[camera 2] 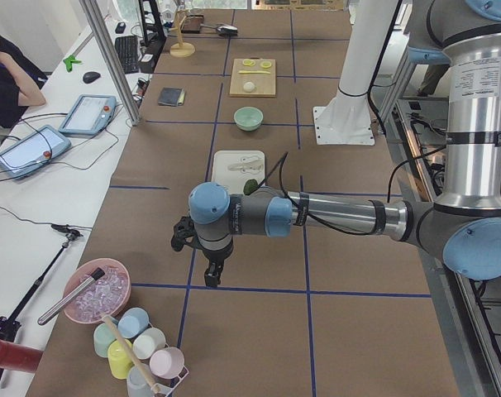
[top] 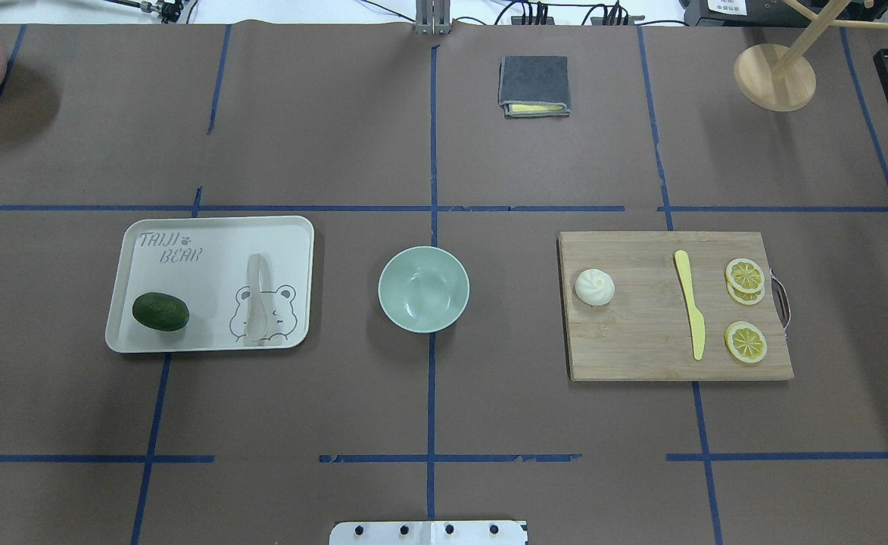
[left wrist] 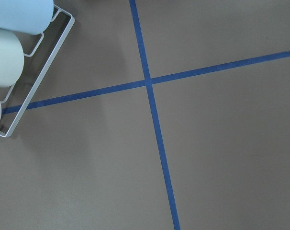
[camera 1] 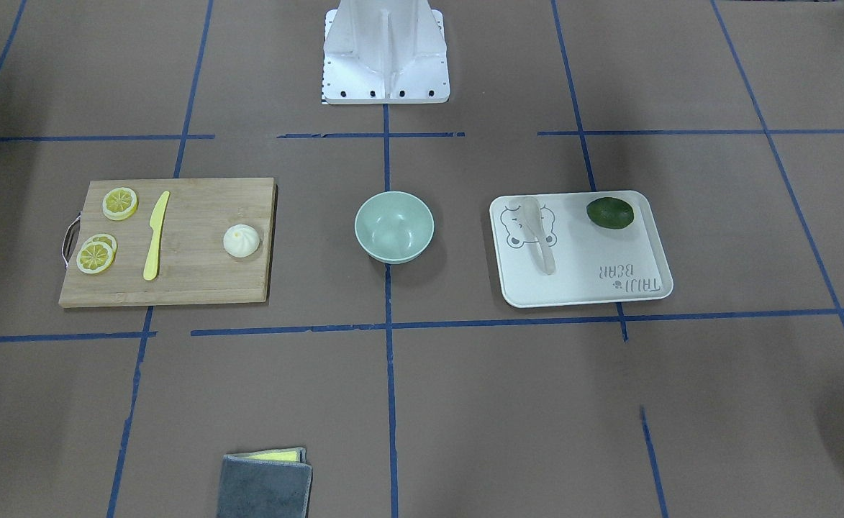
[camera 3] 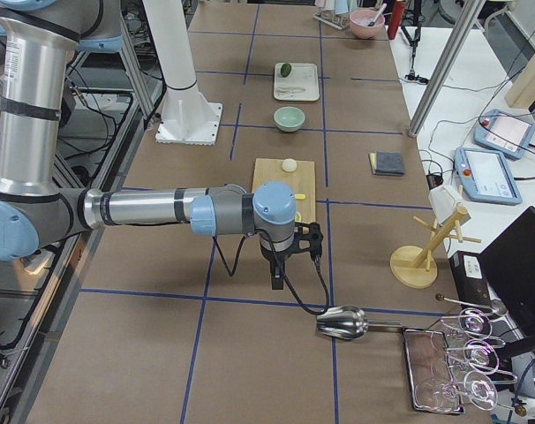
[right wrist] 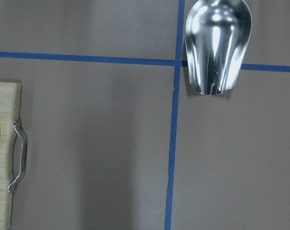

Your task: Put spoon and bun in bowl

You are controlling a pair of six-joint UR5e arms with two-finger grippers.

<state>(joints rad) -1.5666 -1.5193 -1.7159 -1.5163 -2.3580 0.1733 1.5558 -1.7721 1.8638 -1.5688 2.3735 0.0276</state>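
Note:
The off-white spoon [top: 257,299] lies on the white bear-printed tray [top: 186,265], left of centre in the overhead view. The white bun [top: 594,287] sits on the wooden cutting board [top: 640,341]. The empty mint-green bowl [top: 423,288] stands between them. They also show in the front view: the spoon [camera 1: 539,234], the bun [camera 1: 241,240] and the bowl [camera 1: 393,226]. My left gripper [camera 2: 213,269] hangs over bare table far from the tray. My right gripper [camera 3: 278,274] hangs beyond the board's handle end. I cannot tell whether either is open or shut.
A dark green avocado [top: 160,312] lies on the tray. A yellow knife [top: 690,303] and lemon slices [top: 745,275] lie on the board. A folded grey cloth [top: 534,85], a metal scoop [right wrist: 217,43], a cup rack [left wrist: 20,62] and a wooden stand [top: 775,76] sit at the table's edges.

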